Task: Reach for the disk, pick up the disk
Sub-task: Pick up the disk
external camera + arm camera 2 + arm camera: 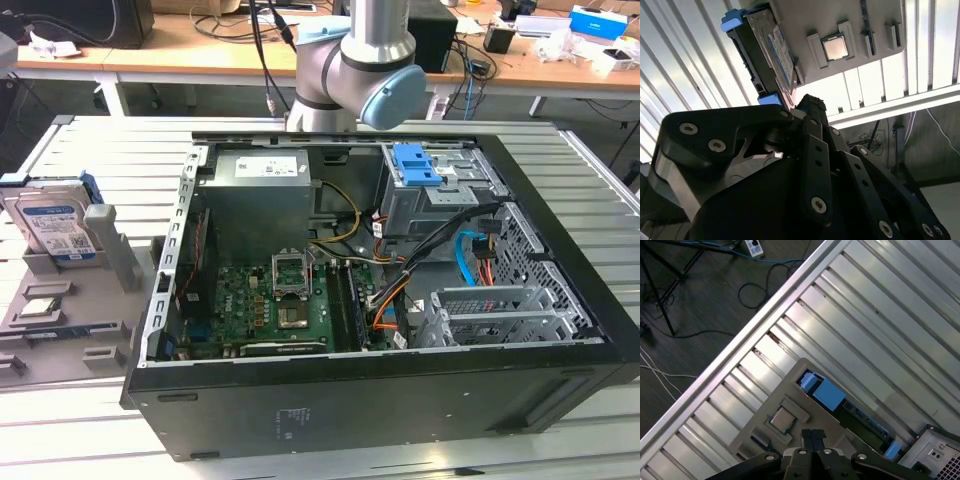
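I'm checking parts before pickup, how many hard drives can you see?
1. The hard drive stands on edge in the grey holder at the exterior view's left, outside the computer case. Others may be hidden inside the case.

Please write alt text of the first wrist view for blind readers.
The black pincer, fingertips together, hangs above a grey holder carrying the flat disk in a blue frame and a small square silver chip, on a slatted metal table.

Soft, even overhead light fills the exterior view with few hard shadows, while in both wrist views the table's metal slats [932, 40] [880, 305] flare with white glare and the gripper [813, 435] looks dark, nearly a silhouette.
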`<state>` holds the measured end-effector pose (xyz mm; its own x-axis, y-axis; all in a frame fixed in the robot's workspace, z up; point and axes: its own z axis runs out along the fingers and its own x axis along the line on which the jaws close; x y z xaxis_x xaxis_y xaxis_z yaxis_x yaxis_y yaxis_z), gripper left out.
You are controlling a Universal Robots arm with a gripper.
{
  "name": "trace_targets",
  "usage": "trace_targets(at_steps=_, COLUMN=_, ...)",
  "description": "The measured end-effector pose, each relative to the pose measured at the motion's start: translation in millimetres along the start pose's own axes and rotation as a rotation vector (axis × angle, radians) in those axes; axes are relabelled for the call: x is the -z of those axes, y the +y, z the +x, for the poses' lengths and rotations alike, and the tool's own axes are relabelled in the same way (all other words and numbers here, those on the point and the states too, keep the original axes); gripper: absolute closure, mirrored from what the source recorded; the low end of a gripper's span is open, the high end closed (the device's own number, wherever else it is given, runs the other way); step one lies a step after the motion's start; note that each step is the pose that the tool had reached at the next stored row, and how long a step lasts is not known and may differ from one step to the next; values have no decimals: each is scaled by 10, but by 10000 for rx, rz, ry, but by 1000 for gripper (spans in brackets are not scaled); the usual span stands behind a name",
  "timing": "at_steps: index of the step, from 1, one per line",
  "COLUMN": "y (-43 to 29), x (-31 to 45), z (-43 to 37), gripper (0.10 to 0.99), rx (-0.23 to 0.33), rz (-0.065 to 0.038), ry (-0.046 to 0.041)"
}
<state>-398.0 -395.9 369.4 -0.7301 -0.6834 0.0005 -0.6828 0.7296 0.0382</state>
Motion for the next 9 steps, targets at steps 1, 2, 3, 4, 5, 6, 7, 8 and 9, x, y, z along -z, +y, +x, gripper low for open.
trace_targets(at_steps=1, y=0, x=0, z=0, gripper=980, rx=93, rz=0, ry=3)
trace_targets(at_steps=2, y=0, x=0, z=0, gripper=980, rx=225, rz=0, ry=9)
trace_targets(at_steps=3, y=0, x=0, z=0, gripper=980, rx=432, rz=0, ry=16)
trace_targets(at_steps=4, y=-1, x=0, z=0, gripper=980, rx=646, rz=1, ry=24)
trace_targets(at_steps=5, y=-1, x=0, z=0, gripper=980, rx=812, rz=1, ry=31)
trace_targets(at_steps=6, y=-1, x=0, z=0, gripper=980, rx=900, rz=1, ry=34)
trace_targets(at_steps=7, y=-1, x=0, z=0, gripper=980, rx=985, rz=1, ry=38)
trace_targets(at_steps=8, y=0, x=0, z=0, gripper=980, rx=1117, rz=1, ry=43)
trace_targets(at_steps=9, y=0, x=0, z=0, gripper=980, rx=1202, rz=1, ry=46)
